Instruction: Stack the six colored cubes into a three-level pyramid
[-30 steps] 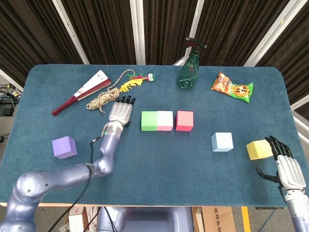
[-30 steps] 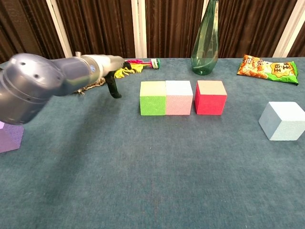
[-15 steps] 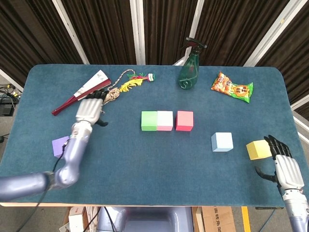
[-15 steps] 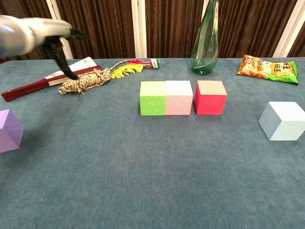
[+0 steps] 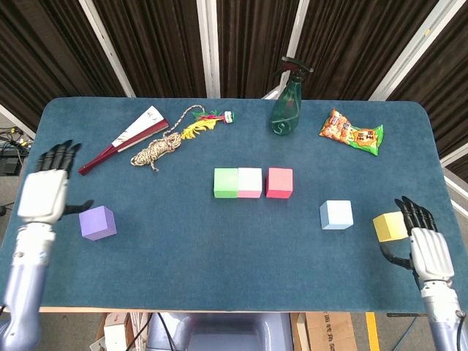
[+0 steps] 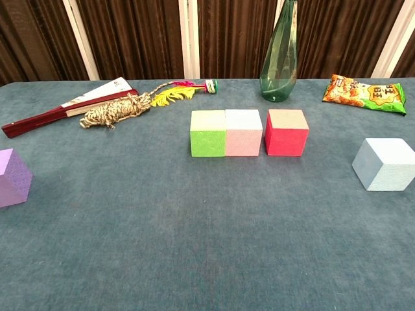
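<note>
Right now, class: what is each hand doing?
Left hand: open, holding nothing.
Right hand: open, holding nothing, beside the yellow cube.

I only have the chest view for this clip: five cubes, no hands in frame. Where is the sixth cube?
Observer: The yellow cube sits near the right edge of the table, to the right of the light blue cube.
Operator: Is the right hand on it?
Observer: The right hand is close beside it, fingers spread, holding nothing. I cannot tell if they touch.
Operator: And the left hand?
Observer: The left hand hovers open at the table's left edge, near the purple cube, not gripping it.
</note>
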Robot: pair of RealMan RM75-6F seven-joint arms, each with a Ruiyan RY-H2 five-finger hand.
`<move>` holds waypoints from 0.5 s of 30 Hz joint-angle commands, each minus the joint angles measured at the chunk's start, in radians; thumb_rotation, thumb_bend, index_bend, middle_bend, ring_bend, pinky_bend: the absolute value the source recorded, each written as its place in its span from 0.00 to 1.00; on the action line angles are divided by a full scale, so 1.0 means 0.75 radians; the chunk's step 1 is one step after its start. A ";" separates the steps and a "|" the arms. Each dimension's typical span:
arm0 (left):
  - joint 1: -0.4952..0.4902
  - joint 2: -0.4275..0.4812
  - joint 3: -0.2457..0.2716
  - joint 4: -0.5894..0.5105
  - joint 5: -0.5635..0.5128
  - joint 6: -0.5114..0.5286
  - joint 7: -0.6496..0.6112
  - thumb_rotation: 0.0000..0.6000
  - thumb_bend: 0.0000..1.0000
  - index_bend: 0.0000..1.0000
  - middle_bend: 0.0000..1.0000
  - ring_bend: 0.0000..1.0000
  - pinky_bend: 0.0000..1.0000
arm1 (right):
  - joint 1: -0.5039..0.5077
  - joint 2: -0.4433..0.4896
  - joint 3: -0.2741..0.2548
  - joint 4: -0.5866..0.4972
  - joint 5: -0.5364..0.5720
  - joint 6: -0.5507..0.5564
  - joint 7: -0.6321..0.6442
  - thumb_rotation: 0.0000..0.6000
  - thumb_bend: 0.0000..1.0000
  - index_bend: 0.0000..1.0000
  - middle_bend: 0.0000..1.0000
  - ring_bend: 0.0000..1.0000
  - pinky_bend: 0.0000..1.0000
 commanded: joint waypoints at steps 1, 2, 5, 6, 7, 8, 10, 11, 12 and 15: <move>0.062 0.043 0.025 -0.033 0.072 0.066 -0.039 1.00 0.13 0.00 0.00 0.01 0.08 | 0.050 0.004 0.030 -0.050 0.007 -0.034 -0.070 1.00 0.30 0.00 0.00 0.00 0.00; 0.077 0.054 0.027 -0.039 0.086 0.078 -0.048 1.00 0.13 0.00 0.00 0.01 0.08 | 0.072 0.010 0.041 -0.074 0.014 -0.057 -0.096 1.00 0.30 0.00 0.00 0.00 0.00; 0.108 0.073 0.020 -0.041 0.097 0.088 -0.091 1.00 0.13 0.00 0.00 0.01 0.08 | 0.135 0.022 0.077 -0.134 0.037 -0.113 -0.170 1.00 0.30 0.00 0.00 0.00 0.00; 0.114 0.081 0.018 -0.040 0.091 0.076 -0.101 1.00 0.13 0.00 0.00 0.01 0.08 | 0.161 0.022 0.092 -0.151 0.050 -0.133 -0.201 1.00 0.30 0.00 0.00 0.00 0.00; 0.117 0.088 0.017 -0.041 0.085 0.066 -0.107 1.00 0.13 0.00 0.00 0.01 0.08 | 0.180 0.020 0.103 -0.162 0.056 -0.147 -0.222 1.00 0.30 0.00 0.00 0.00 0.00; 0.119 0.095 0.014 -0.043 0.080 0.057 -0.115 1.00 0.13 0.00 0.00 0.01 0.08 | 0.199 0.017 0.114 -0.171 0.068 -0.161 -0.242 1.00 0.30 0.00 0.00 0.00 0.00; 0.122 0.107 0.005 -0.042 0.072 0.037 -0.134 1.00 0.13 0.00 0.00 0.01 0.08 | 0.267 -0.003 0.148 -0.190 0.109 -0.223 -0.299 1.00 0.30 0.00 0.00 0.00 0.00; 0.123 0.111 0.003 -0.041 0.072 0.030 -0.136 1.00 0.13 0.00 0.00 0.01 0.08 | 0.291 -0.011 0.159 -0.194 0.137 -0.247 -0.322 1.00 0.30 0.00 0.00 0.00 0.00; 0.125 0.114 0.001 -0.039 0.073 0.022 -0.138 1.00 0.13 0.00 0.00 0.01 0.08 | 0.329 -0.026 0.177 -0.197 0.182 -0.284 -0.353 1.00 0.30 0.00 0.00 0.00 0.00; 0.130 0.119 -0.006 -0.037 0.070 0.003 -0.145 1.00 0.13 0.00 0.00 0.01 0.08 | 0.424 -0.069 0.211 -0.179 0.301 -0.367 -0.446 1.00 0.30 0.00 0.00 0.00 0.00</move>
